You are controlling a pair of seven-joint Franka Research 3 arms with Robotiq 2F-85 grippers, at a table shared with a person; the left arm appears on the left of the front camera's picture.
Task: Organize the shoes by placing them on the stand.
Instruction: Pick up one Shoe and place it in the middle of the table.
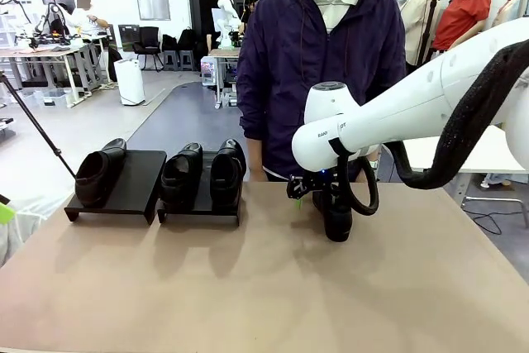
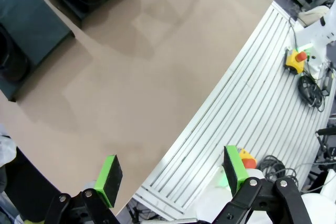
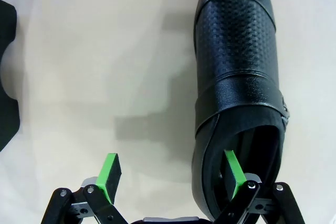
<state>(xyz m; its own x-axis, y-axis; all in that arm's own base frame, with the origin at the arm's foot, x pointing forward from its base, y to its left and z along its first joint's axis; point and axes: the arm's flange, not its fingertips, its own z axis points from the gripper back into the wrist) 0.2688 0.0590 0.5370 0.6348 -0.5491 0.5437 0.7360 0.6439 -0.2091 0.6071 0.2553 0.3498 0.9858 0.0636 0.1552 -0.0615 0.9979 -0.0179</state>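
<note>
**Black dress shoe under the right gripper, last of four**

Tan table spans the front view. At ten o'clock on it sit two matte-black stand trays: the left tray carries a single shoe, leaving a free slot beside it, while the right tray holds a full pair. The fourth shoe stands on the table near the person, toward one o'clock. The right gripper hangs over its heel, released, one green pad inside the shoe's opening and the other outside, apparently to pinch the side wall. The left gripper, released and empty, waits over the table's near edge.
</note>
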